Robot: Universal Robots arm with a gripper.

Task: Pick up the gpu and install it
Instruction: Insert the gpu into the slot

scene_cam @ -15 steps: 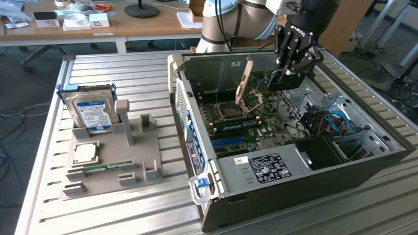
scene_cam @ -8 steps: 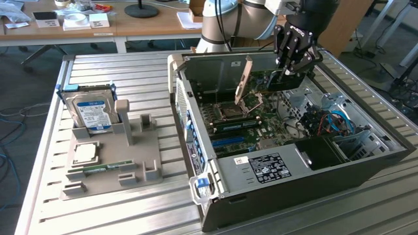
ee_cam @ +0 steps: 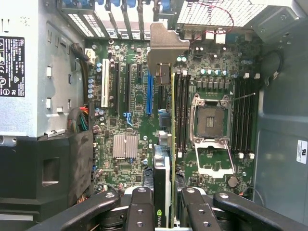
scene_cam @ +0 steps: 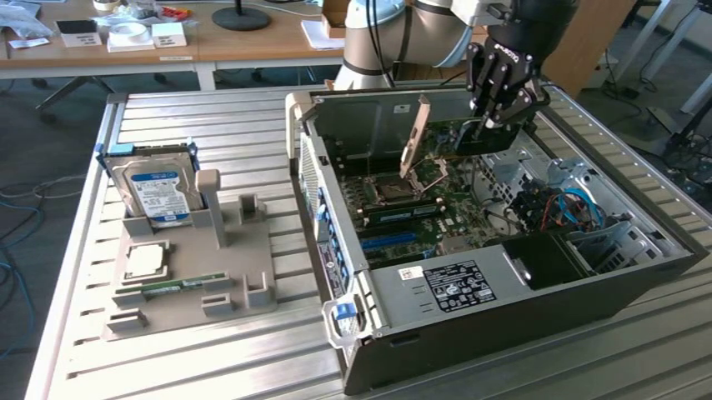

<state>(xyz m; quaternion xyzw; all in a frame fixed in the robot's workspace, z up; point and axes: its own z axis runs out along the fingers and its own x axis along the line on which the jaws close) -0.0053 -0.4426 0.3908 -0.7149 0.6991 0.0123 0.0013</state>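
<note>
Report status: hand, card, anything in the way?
Hand shut on the graphics card. Card edge-down over the open computer case, above the motherboard, not seated. Nothing seen blocking the slots.

Pale grey cylindrical arm (scene_cam: 378, 33), black tool (scene_cam: 496, 125) of jointed links, round silvery screws (ee_cam: 109, 195) at pivots

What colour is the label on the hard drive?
Blue with white, on the hard drive; clearest in the exterior view.

Bright even daylight, soft glare across the metal table (scene_cam: 200, 117)
</note>
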